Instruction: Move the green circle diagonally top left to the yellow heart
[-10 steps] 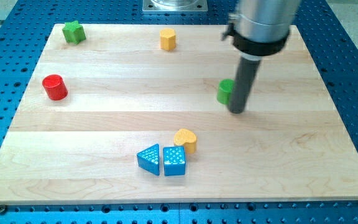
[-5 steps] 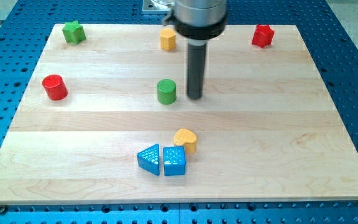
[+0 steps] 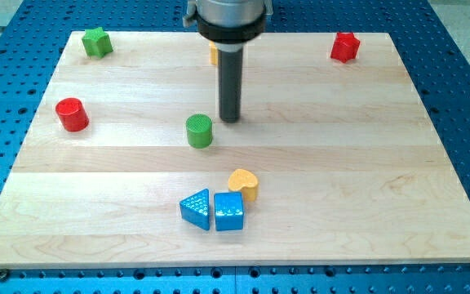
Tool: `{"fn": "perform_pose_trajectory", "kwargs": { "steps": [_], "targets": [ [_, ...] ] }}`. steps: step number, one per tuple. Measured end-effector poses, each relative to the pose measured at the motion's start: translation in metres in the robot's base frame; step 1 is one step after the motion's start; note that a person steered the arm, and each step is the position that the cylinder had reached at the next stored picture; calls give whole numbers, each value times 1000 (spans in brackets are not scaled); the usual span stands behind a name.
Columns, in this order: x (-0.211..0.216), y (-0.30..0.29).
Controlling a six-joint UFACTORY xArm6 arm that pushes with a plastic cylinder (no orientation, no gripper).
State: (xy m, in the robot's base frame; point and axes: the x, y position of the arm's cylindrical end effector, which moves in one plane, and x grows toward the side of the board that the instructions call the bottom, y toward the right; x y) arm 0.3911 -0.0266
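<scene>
1. As the rod stands near the centre of the tabletop [image 3: 431, 171], my tip [image 3: 229, 120] sits just up and right of the green circle [image 3: 199, 131], apart from it.
2. No end effector exists to open or close; the rod grips nothing.
3. The circle already lies upper left of the yellow heart [image 3: 243, 184], though apart.
4. Judged from here, a short nudge from the upper left would bring it closer; go gently, or the heart and blue blocks [image 3: 212, 211] scatter.
</scene>
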Motion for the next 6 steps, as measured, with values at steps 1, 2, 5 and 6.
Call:
{"fn": "perform_pose_trajectory", "kwargs": {
  "steps": [1, 2, 5, 6],
  "targets": [
    [43, -55],
    [111, -51],
    [72, -69],
    [27, -87]
  ]
}}
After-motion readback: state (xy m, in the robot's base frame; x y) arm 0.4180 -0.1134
